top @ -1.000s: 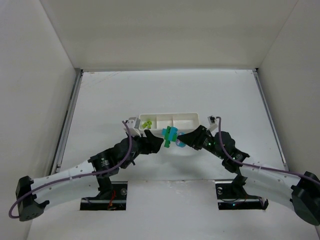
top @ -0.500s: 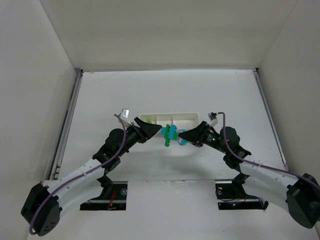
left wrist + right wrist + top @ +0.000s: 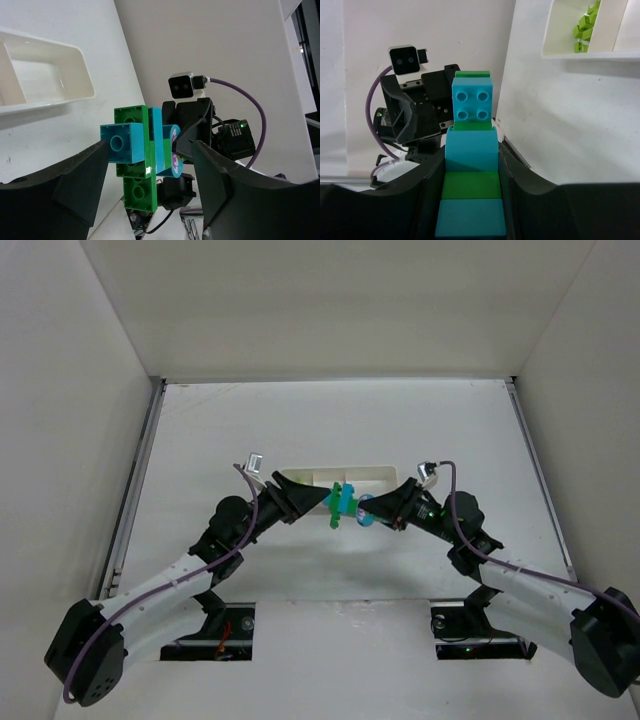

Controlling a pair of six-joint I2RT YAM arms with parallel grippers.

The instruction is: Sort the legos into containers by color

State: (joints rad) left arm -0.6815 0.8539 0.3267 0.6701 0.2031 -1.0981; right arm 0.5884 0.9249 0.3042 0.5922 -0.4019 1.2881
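Observation:
A cluster of joined dark green and cyan legos [image 3: 345,503] hangs in the air just in front of the white three-compartment tray [image 3: 385,474]. My right gripper [image 3: 369,510] is shut on the cluster's right end, and its fingers [image 3: 432,200] press both sides of the cluster [image 3: 472,150]. My left gripper [image 3: 324,502] is open, and its fingers [image 3: 75,185] straddle the cluster's other end [image 3: 137,155] with a gap on the right side. Several yellow-green cubes [image 3: 585,25] lie in one end compartment of the tray [image 3: 570,54].
The tray's end compartment seen in the left wrist view [image 3: 45,95] holds nothing. White walls enclose the table on three sides, with metal rails [image 3: 135,480] along its left and right edges.
My left gripper has risen slightly and turned beside the cluster and now straddles it. My right gripper has carried the cluster slightly farther back and up.

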